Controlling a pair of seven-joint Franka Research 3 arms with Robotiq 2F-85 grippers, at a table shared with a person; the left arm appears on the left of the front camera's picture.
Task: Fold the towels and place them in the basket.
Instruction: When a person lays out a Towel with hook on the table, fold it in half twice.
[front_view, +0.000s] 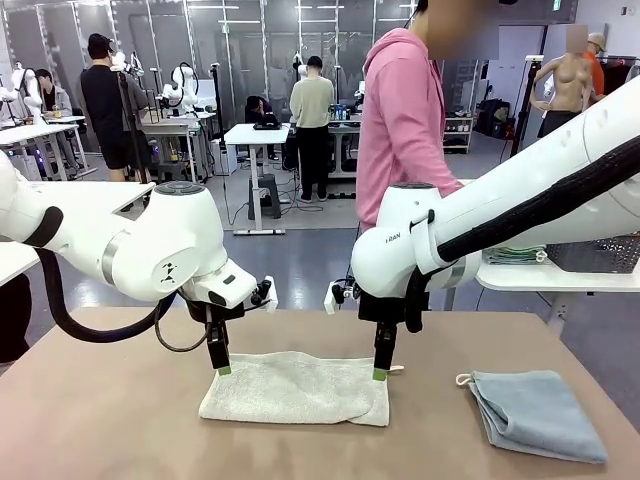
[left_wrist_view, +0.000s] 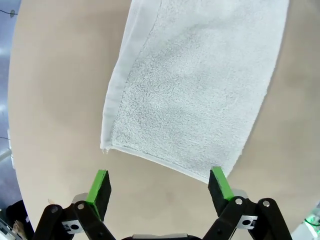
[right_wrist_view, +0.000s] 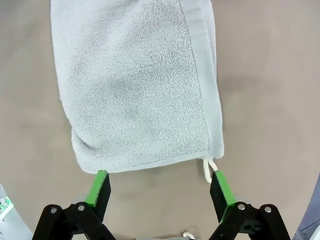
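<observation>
A: Start nearest us. What's on the table (front_view: 100, 430)?

B: The blue towel (front_view: 540, 412) lies folded at the front right corner, loop toward the middle, and neither arm is touching it. The white towel (front_view: 295, 390) lies flat at the table's middle, well apart from the blue one. It looks doubled over once, with its long edges roughly lined up.

A: And the grippers?

B: Both are at the white towel's far edge, one at each end. The left gripper (left_wrist_view: 160, 182) has its jaws spread wide and nothing between the pads. The towel's corner sits just ahead of them. The right gripper (right_wrist_view: 160, 182) is likewise spread and empty, and the towel's small loop (right_wrist_view: 210, 170) is just beside one pad.

A: So which step is this?

B: I'd judge one fold of the white towel is laid down and neither towel is in the basket (front_view: 600, 255). It stands farther off on a side table at the right, half hidden by the right arm, so I can't tell what's inside.

A: Next move?

B: It's probably a second fold, since the towel looks wider than the basket. Both arms would have to pinch matching corners and carry them across evenly, or the layers will skew. The person (front_view: 400, 120) stands beyond the table, hands away from it.
</observation>
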